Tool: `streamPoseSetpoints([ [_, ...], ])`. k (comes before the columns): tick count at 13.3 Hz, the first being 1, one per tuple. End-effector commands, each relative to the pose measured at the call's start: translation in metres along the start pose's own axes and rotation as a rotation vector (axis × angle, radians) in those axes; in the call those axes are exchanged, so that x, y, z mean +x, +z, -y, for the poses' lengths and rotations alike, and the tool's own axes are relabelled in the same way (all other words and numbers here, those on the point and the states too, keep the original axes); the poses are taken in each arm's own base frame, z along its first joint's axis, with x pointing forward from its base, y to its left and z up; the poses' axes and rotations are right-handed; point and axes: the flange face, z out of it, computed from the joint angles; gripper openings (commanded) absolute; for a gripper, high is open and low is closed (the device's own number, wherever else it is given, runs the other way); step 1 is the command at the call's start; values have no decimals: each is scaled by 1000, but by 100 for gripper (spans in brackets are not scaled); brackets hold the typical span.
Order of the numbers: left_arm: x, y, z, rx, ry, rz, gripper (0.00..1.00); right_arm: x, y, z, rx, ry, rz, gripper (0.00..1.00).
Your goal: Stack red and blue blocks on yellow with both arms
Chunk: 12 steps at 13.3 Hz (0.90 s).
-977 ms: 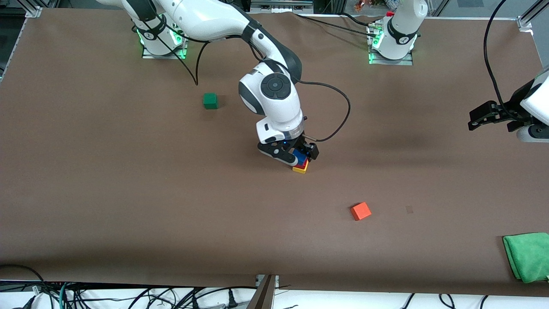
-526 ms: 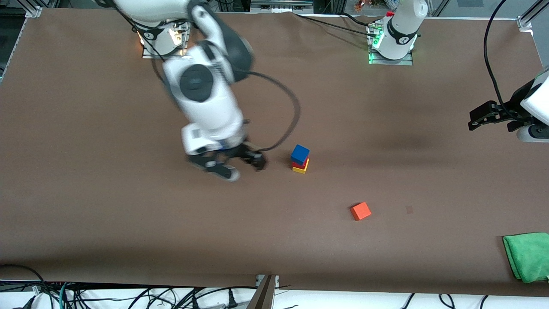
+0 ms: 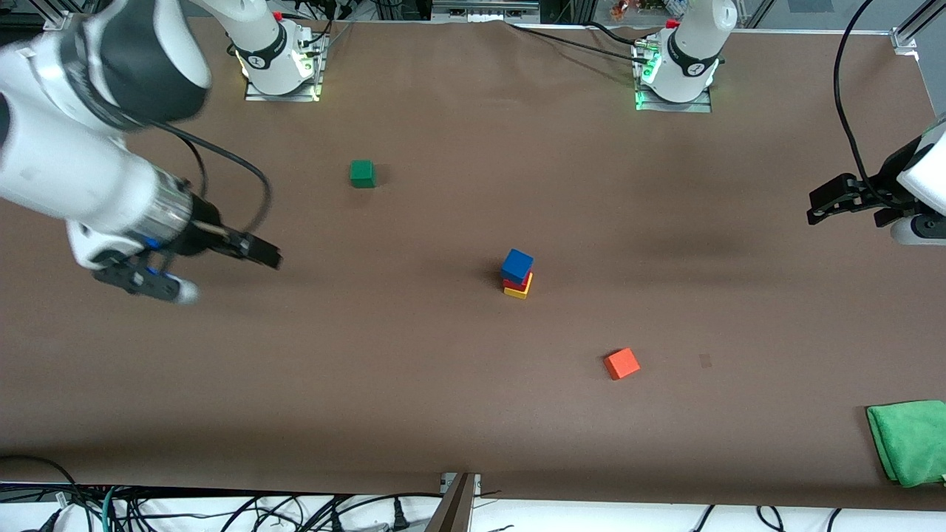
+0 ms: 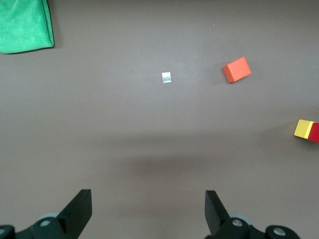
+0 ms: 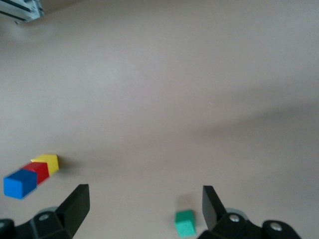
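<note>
The blue block [image 3: 516, 264] sits on the red block [image 3: 512, 283], which sits on the yellow cube [image 3: 519, 291], a three-cube stack mid-table. The stack also shows in the right wrist view: blue [image 5: 19, 183], red [image 5: 39, 171], yellow [image 5: 48, 162]. My right gripper [image 3: 229, 276] is open and empty, over bare table toward the right arm's end, well apart from the stack; its own view [image 5: 144, 204] shows nothing between the jaws. My left gripper [image 3: 813, 209] waits open and empty at the left arm's end [image 4: 148, 204]; its view catches the yellow cube [image 4: 301, 128] and the red block [image 4: 315, 132] at the edge.
A dark green cube [image 3: 362, 174] lies nearer the robot bases, toward the right arm's end [image 5: 185, 222]. An orange cube [image 3: 621, 363] lies nearer the front camera than the stack [image 4: 236, 69]. A green cloth [image 3: 909, 440] lies at the left arm's front corner [image 4: 25, 25].
My right gripper let go of the blue block on the stack and swung away toward the right arm's end of the table. The stack stayed standing. The left arm has not moved.
</note>
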Motion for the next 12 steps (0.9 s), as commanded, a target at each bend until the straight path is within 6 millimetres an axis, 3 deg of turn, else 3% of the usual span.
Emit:
streamPoseSetpoints([
  [1,2,-4,1,-9,9,-1,100,-71,-6,-45,-23,-23,-44,100],
  [3,2,-4,1,-9,9,-1,100,-88,-9,-55,-63,-46,-74,100],
  [6,2,-3,0,-9,11,0,100,-85,-13,-55,-111,-153,-99,100],
  [12,2,-4,-1,-10,9,0,100,-78,-19,-50,-110,-186,-106,100],
])
